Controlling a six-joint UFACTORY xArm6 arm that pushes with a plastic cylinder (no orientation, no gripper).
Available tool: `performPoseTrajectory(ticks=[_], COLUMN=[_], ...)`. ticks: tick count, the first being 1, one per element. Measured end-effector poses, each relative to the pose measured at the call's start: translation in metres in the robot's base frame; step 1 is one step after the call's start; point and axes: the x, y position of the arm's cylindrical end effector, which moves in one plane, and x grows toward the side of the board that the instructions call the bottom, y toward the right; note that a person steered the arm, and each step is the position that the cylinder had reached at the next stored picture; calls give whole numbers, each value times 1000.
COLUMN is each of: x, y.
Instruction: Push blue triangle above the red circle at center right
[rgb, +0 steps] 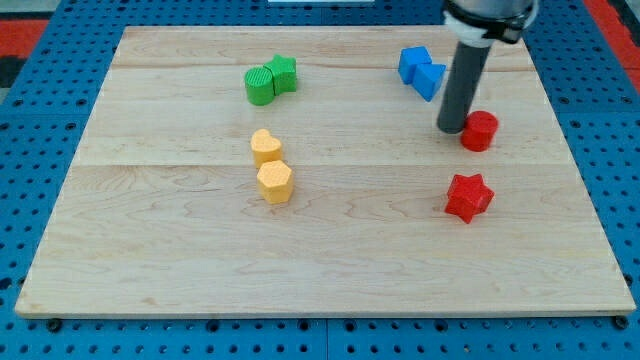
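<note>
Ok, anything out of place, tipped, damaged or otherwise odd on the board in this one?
Nothing stands out. All blocks sit flat on the wooden board. Blue blocks, green blocks and yellow blocks lie in touching pairs. My tip is just left of the red circle; the red star sits apart.

Pale wooden board (330, 260) on blue perforated table (40, 60) — red strips at top corners.

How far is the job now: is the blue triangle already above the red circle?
Partly done: the blue triangle lies toward the view's top-left of the red circle, close but not directly above it, beside another blue block. In hand: my tip stands just left of the red circle, below the triangle. Left: nudge the triangle rightward until it sits over the circle.
</note>
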Motion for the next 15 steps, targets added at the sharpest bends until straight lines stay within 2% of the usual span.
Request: performPoseTrajectory(ticks=[1,2,4,5,6,7,8,9,10,11,13,14,15], x=[-2,-17,-121,-145,-138,-113,-87,-61,-87,-133,-97,-86,-61], y=[15,-22,-10,-30,-71,-37,24,42,11,13,-22,-25,-1])
